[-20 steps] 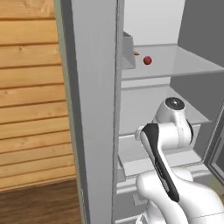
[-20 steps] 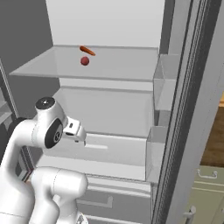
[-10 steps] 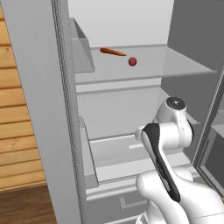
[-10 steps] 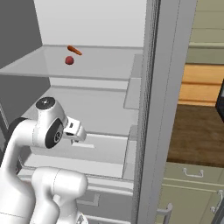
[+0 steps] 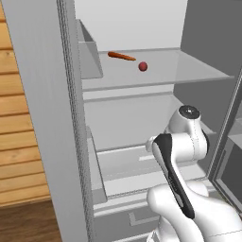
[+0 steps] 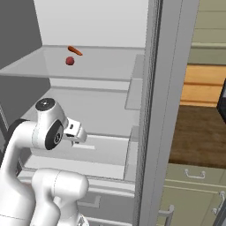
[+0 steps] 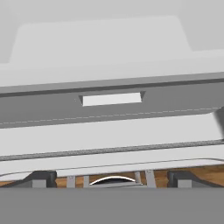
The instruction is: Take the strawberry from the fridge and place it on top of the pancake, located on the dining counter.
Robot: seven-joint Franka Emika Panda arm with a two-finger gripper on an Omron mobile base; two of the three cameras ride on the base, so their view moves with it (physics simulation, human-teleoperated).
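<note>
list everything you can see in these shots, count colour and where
strawberry: 1, dark red, on the upper fridge shelf, just apart from the orange-red stick
orange-red stick: 1, long and thin, on the same shelf, behind the strawberry
fridge: 1, light grey, doors open, pale shelved interior
upper shelf: 1, pale translucent, holds both items
door bins: grey, several, on the inner sides of the open doors
lower drawer: 1, grey with a pale slot handle, in the hand view
wood plank wall: tan, left of the fridge
dark brown countertop: 1, right of the fridge door
pale green cabinets: below that countertop, with bar handles
robot arm: 1, white with dark joints, folded low before the lower shelves
gripper: 1, dark fingertips set wide apart, holding nothing
</note>
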